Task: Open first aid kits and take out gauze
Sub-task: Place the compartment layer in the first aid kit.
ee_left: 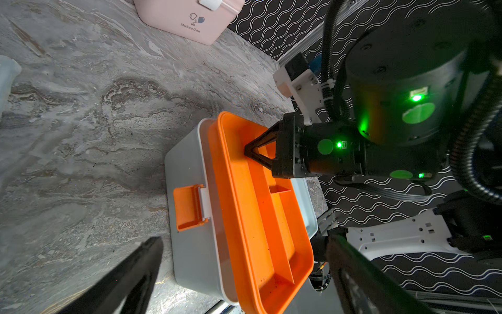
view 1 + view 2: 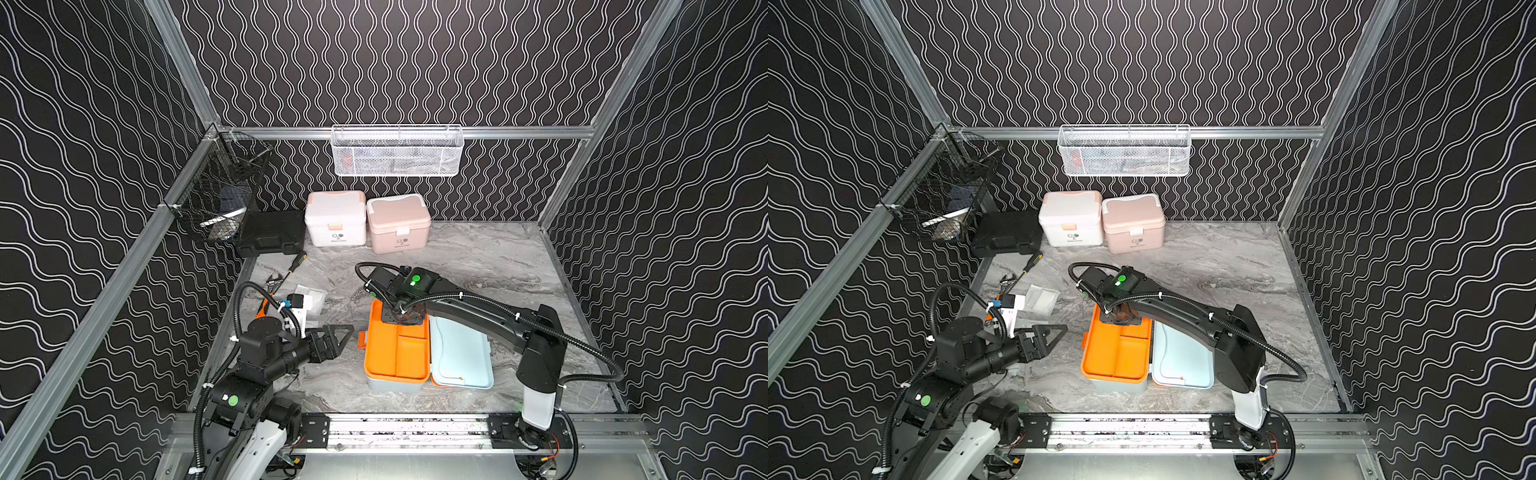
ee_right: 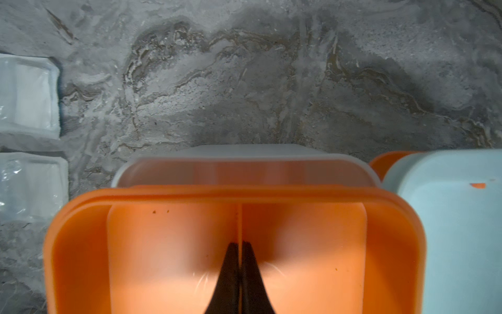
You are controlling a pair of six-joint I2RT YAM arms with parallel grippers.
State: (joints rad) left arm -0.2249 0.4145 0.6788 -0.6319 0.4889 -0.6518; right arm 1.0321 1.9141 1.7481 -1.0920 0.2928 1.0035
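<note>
The right gripper (image 3: 241, 246), jaws closed, pinches the divider (image 3: 240, 221) at the 12 o'clock end of the orange tray (image 2: 380, 353), which lies 12-to-6 in the open light blue kit (image 2: 395, 387); the left gripper (image 2: 344, 336) hangs open at the kit's 9 o'clock, with gauze packets (image 2: 312, 296) at 10.

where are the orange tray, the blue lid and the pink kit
orange tray (image 2: 380, 349): in a top view, floor of its long compartment
blue lid (image 2: 459, 353): in a top view, its inner face
pink kit (image 2: 395, 212): in a top view, top of its closed lid
</note>
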